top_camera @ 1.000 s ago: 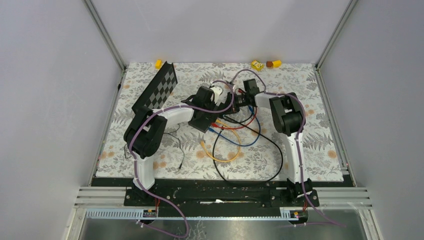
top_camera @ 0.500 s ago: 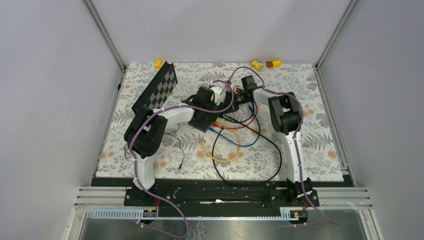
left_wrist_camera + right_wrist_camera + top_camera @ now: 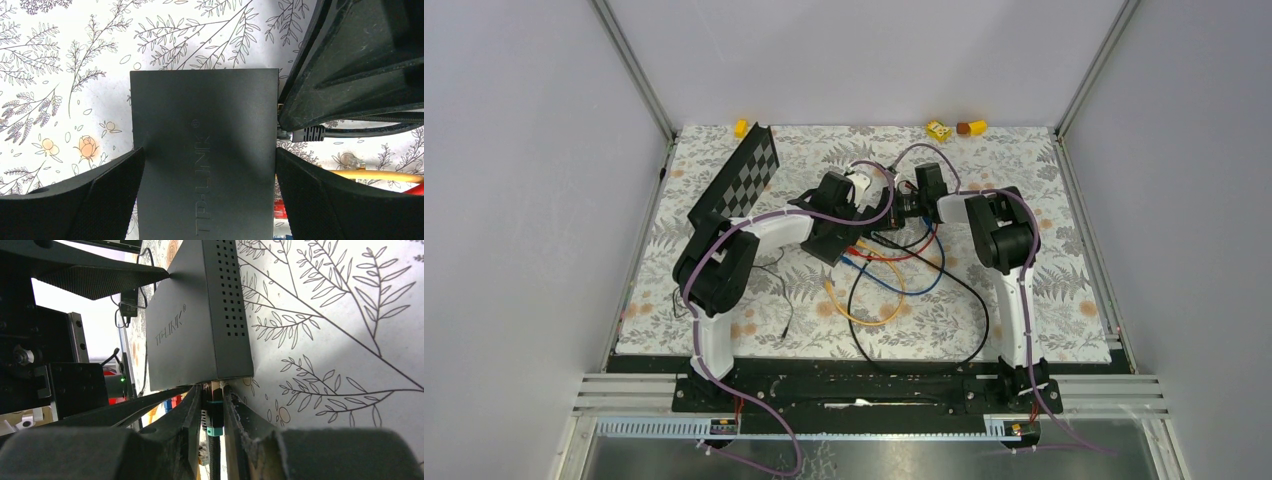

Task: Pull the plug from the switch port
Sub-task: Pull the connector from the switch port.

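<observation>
The switch (image 3: 205, 150) is a flat matte-black box lying on the flowered mat. My left gripper (image 3: 210, 150) is open around it, one finger on each long side. In the top view my left gripper (image 3: 842, 215) covers most of the switch. My right gripper (image 3: 214, 389) is shut on a black plug (image 3: 214, 415) with a teal band, right at the port edge of the switch (image 3: 195, 335). The same plug (image 3: 310, 134) shows beside the switch's right edge. I cannot tell whether it still sits in the port. The right gripper (image 3: 906, 205) faces the left one.
Yellow, red, blue and black cables (image 3: 894, 280) loop on the mat in front of the switch. A chequered board (image 3: 739, 180) leans at the back left. Small yellow blocks (image 3: 939, 129) lie along the back edge. A thin black wire (image 3: 774, 285) lies near the left arm.
The right arm has shifted slightly, its wrist and elbow now a little to the right and nearer. The left arm and the switch have not moved.
</observation>
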Available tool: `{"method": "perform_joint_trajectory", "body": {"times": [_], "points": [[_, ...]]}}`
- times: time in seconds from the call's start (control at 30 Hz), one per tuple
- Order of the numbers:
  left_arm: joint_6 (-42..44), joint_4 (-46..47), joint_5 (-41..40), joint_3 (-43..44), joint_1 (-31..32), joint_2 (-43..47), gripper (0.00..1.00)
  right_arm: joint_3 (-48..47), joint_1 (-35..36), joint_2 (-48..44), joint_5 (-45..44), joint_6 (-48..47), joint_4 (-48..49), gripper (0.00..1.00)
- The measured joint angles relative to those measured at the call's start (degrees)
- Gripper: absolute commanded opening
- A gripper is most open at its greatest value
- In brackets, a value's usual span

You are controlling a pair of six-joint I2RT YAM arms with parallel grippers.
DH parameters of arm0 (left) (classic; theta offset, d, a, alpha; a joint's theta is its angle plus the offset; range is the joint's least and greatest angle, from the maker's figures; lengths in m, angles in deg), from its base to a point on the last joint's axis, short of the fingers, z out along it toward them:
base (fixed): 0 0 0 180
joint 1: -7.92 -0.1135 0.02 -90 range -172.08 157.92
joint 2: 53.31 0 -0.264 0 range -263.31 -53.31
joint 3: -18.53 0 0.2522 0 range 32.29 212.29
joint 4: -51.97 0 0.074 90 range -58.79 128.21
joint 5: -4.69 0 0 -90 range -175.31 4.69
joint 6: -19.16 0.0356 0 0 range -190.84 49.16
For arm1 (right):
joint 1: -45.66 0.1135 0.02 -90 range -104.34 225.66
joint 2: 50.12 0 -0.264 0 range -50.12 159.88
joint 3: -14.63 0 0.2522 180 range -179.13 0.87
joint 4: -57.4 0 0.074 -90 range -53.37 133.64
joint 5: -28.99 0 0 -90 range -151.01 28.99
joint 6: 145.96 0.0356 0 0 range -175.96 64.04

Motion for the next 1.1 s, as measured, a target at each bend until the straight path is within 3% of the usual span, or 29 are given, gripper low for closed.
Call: {"method": "perform_joint_trajectory", "body": {"times": [0.27, 0.43, 1.1], "points": [[-0.3, -0.1, 0.1, 0.5, 0.0, -0.3, 0.98, -4.2, 0.0, 0.6, -0.3, -3.3, -7.5, 0.37], [-0.3, 0.0, -0.3, 0.6, -0.3, -0.4, 0.98, -6.5, -1.4, 1.2, 1.6, -4.7, -12.4, 0.49], [-0.3, 0.0, -0.2, 0.6, -0.5, -0.5, 0.98, -9.0, -0.5, 2.6, 2.9, -5.0, -15.3, 0.45]]}}
